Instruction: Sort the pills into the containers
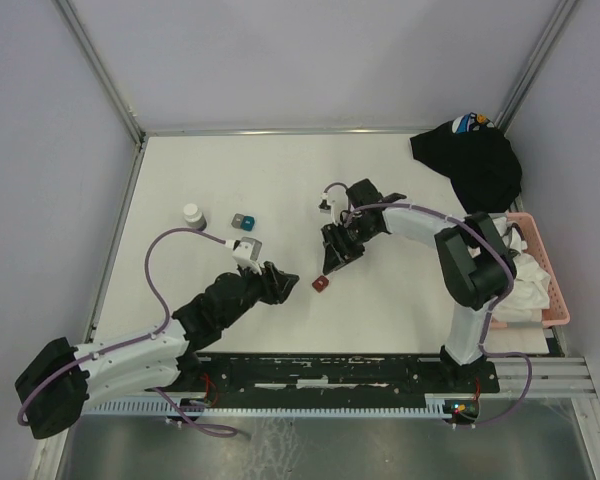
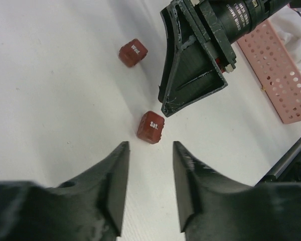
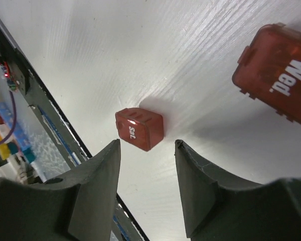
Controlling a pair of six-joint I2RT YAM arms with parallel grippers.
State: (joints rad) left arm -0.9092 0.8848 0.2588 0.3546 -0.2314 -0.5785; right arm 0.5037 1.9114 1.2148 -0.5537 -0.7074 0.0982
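Both your grippers point at one thing: the small dark-red Sat. box (image 2: 151,127). It sits closed on the table (image 1: 280,170), and neither arm touches it. Your left gripper (image 2: 150,148) hangs just short of the box, jaws parted a moderate way with nothing between them. Your right gripper (image 3: 146,145) faces it from the opposite side, likewise parted and empty, with the box just ahead of its fingertips. I read that head-on setup as preparation for a two-handed job. One gripper would steady the box while the other works the lid, because a box this light would likely skid under a single push.

Now count what you have. There are two dark-red boxes. The second, the Wed. box (image 2: 132,52), lies beyond the Sat. box, beside the right arm. Well away from the Sat. box, on the left arm's side, are one teal box (image 1: 246,220), one grey box (image 1: 234,221) just beside it, and one small bottle (image 1: 192,213). No loose pills show anywhere.
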